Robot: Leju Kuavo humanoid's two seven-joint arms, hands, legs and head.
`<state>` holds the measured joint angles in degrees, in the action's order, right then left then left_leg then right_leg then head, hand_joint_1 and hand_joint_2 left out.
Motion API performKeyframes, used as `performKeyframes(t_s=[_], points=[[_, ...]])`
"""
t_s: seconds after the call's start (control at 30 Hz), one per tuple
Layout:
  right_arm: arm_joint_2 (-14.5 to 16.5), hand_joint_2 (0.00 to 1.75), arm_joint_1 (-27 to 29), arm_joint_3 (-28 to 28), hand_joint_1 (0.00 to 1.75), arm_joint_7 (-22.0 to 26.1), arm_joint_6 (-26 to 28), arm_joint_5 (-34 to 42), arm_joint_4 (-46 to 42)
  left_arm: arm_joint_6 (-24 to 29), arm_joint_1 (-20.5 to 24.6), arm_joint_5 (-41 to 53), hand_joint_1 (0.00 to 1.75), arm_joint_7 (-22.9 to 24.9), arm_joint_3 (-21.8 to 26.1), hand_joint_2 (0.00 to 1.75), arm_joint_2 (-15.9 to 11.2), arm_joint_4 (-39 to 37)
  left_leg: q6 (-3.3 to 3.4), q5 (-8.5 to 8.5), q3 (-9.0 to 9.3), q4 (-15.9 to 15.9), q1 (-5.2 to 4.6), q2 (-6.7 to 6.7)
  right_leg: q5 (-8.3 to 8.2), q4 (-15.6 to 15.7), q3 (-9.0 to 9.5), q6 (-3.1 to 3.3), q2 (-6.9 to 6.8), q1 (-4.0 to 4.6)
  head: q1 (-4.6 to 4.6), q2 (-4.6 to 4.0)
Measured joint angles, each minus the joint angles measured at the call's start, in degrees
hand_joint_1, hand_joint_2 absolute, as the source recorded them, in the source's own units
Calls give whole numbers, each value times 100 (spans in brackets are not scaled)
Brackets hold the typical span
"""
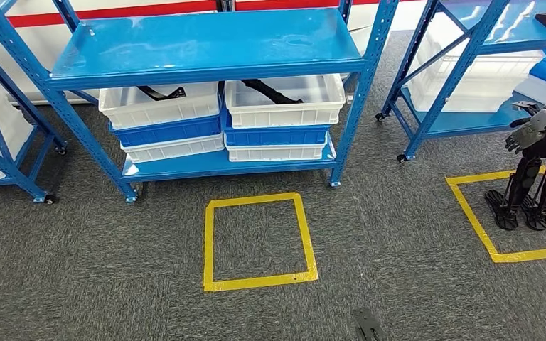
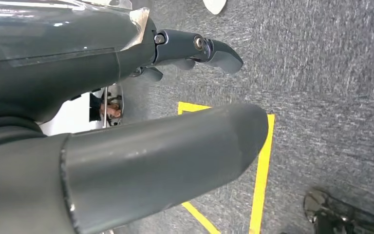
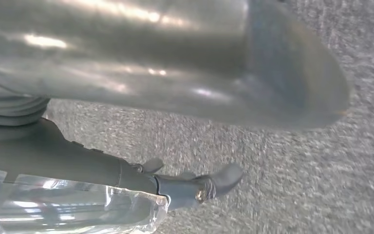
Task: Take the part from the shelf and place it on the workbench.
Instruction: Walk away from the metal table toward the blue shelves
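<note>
Head view showed the black part [image 1: 274, 91] in the shelf's right white bin [image 1: 284, 99], ungrasped; both hands, the left hand [image 2: 195, 53] and the right hand [image 3: 195, 185], hung with fingers loosely apart, holding nothing; approach judged next.

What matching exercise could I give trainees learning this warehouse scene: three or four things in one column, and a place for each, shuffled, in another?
Things:
1. Black curved part
2. Yellow tape square
3. Blue plastic bin
4. Second humanoid robot

Places:
A. On the grey carpet in front of the middle blue metal shelf
B. Inside the top white bin on the right stack
C. Standing on a yellow-taped area at the right
D. Sandwiched between two white bins

Pairs: 1-B, 2-A, 3-D, 4-C
</note>
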<state>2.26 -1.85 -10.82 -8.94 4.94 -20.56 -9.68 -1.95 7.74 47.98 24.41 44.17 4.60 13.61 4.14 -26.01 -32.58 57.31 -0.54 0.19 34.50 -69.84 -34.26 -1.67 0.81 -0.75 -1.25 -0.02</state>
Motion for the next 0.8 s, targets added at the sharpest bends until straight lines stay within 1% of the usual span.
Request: performKeyframes(t_s=[0.03, 0.07, 0.1, 0.13, 0.17, 0.23, 0.27, 0.3, 0.33, 0.37, 0.4, 0.47, 0.5, 0.53, 0.57, 0.6, 0.63, 0.67, 0.7, 0.73, 0.77, 0.8], points=[[-12, 0, 7, 0, 0, 0, 0, -2, 1, 2, -2, 0, 0, 0, 2, 0, 5, -1, -9, -14, 12, 2, 3, 0, 77, -263, -186, -8, -2, -5, 0, 0], [-20, 0, 19, 0, 0, 1, 0, -3, 1, 3, -6, 1, 0, 0, 4, 0, 11, -1, -22, -32, 26, 3, 8, -3, 97, -407, -318, -34, -4, -12, 1, 0], [-25, 0, 31, 0, 0, 1, 0, -6, 2, 4, -11, 1, 0, 0, 7, 0, 16, -2, -37, -52, 46, 4, 14, -6, 49, -406, -378, -73, -8, -23, 0, 0], [-28, 0, 38, 0, 0, 3, 0, -10, 1, 6, -16, 1, 0, 0, 10, 0, 21, -2, -55, -72, 72, 6, 23, -9, -61, -261, -360, -124, -12, -36, 0, 0], [-30, 0, 41, 0, 0, 4, 0, -14, 1, 8, -20, 1, 0, 0, 12, 0, 27, -2, -75, -94, 104, 8, 34, -10, -214, -24, -294, -187, -18, -50, 0, 0], [-34, 0, 42, 0, 0, 8, 0, -21, 1, 14, -21, 1, 0, 1, 14, 0, 36, -2, -125, -146, 166, 16, 51, -9, -575, 592, -87, -309, -33, -83, -2, 0], [-36, 0, 40, 0, 0, 8, 0, -24, 2, 16, -19, 1, 0, -1, 14, 0, 37, -2, -157, -176, 192, 28, 50, -7, -673, 842, -10, -322, -42, -90, -3, 0], [-36, 0, 35, 1, 0, 9, 0, -29, 2, 22, -16, 1, 0, -1, 15, 0, 35, -2, -191, -205, 202, 35, 43, -5, -706, 1006, 40, -283, -55, -85, -3, 0], [-37, 0, 34, 0, 0, 9, 0, -35, 2, 27, -12, 1, 0, -2, 15, 0, 32, -2, -228, -236, 202, 40, 35, -2, -718, 1091, 72, -210, -63, -74, -1, 0], [-37, 0, 39, 0, 0, 9, 0, -42, 2, 32, -8, 1, 0, -2, 16, 0, 31, -2, -263, -247, 212, 65, 28, -1, -688, 1098, 73, -113, -65, -60, 3, 0], [-38, 0, 47, 0, 0, 9, 0, -49, 2, 37, -6, 1, 0, -1, 16, 0, 31, -2, -289, -253, 215, 84, 29, 0, -701, 1100, 96, -35, -62, -58, 7, 0], [-30, 0, 62, 0, 0, 9, 0, -62, 2, 38, 2, 2, 0, 1, 18, 0, 34, -1, -332, -297, 221, 178, 50, -1, -723, 1110, 165, 54, -46, -83, 12, 0], [-28, 0, 56, 0, 0, 9, 0, -68, 2, 39, 8, 2, 0, 1, 19, 0, 38, -1, -352, -365, 176, 286, 63, -2, -717, 1113, 210, 79, -39, -91, 18, 0], [-27, 0, 46, 0, 0, 10, 0, -76, 2, 41, 17, 3, 0, -2, 18, 0, 41, -1, -380, -471, 68, 496, 73, -5, -707, 1117, 240, 101, -37, -94, 21, 0], [-30, 0, 37, 0, 0, 11, 0, -82, 2, 44, 22, 3, 0, -5, 17, 0, 43, -2, -407, -609, -107, 809, 79, -7, -693, 1117, 253, 119, -34, -87, 23, 0], [-33, 0, 32, 0, 0, 14, 0, -86, 2, 47, 22, 3, 0, -8, 17, 0, 42, -2, -428, -751, -328, 1174, 84, -7, -678, 1117, 260, 138, -31, -80, 28, 0], [-34, 0, 34, 0, 0, 15, 1, -89, 2, 49, 18, 3, 0, -10, 17, 0, 41, -2, -443, -856, -557, 1504, 88, -7, -660, 1116, 269, 152, -26, -71, 27, 0], [-34, 0, 39, 0, 0, 17, 1, -89, 2, 49, 11, 2, 0, -10, 19, 0, 40, -2, -445, -878, -726, 1688, 90, -7, -639, 1116, 284, 160, -19, -62, 28, 0], [-34, 0, 44, 0, 0, 17, 1, -91, 2, 49, 4, 2, 0, -10, 22, 0, 41, -2, -432, -785, -793, 1666, 91, -8, -615, 1116, 311, 161, -11, -54, 28, 0], [-32, 0, 46, 0, 0, 17, 1, -95, 2, 50, 0, 2, 0, -10, 26, 0, 41, -2, -404, -589, -751, 1440, 90, -8, -586, 1116, 349, 156, -3, -48, 28, 0], [-31, 0, 43, 0, 0, 17, 0, -98, 2, 51, -2, 2, 0, -10, 32, 0, 40, -2, -362, -333, -619, 1068, 82, -7, -554, 1118, 393, 147, 4, -43, 28, 0], [-27, 0, 38, 0, 0, 16, 0, -102, 2, 52, -1, 2, 0, -10, 40, 0, 36, -2, -317, -159, -469, 712, 65, -6, -523, 1121, 442, 133, 11, -34, 26, 0]])
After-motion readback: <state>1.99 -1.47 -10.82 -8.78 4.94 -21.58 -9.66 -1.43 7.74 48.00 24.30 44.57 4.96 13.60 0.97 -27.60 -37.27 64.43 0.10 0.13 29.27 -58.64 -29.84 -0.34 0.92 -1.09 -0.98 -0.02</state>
